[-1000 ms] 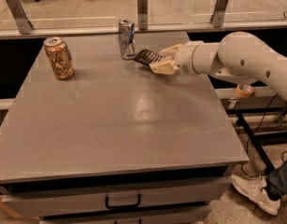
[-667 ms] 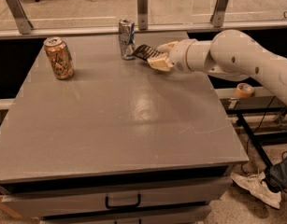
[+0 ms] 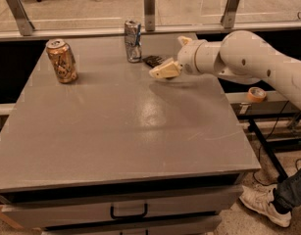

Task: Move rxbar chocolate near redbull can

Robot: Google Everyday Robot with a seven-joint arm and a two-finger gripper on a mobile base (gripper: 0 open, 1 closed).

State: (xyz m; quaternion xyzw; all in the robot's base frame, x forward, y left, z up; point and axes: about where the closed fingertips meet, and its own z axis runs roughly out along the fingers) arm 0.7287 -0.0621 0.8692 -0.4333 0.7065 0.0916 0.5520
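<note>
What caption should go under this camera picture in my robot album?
Robot's hand is right by the dark snack bar, which lies beside the silver can on the gray table.

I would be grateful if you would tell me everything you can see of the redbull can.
The redbull can is slim and tall, of silver-and-blue metal, with a visibly dented body. It stands upright on the grey table, near the far edge. The dark rxbar chocolate lies flat close to its right; whether they touch cannot be told. The gripper is just to the right of the bar, clear of the can. A wider orange-gold can stands well apart to its left.
</note>
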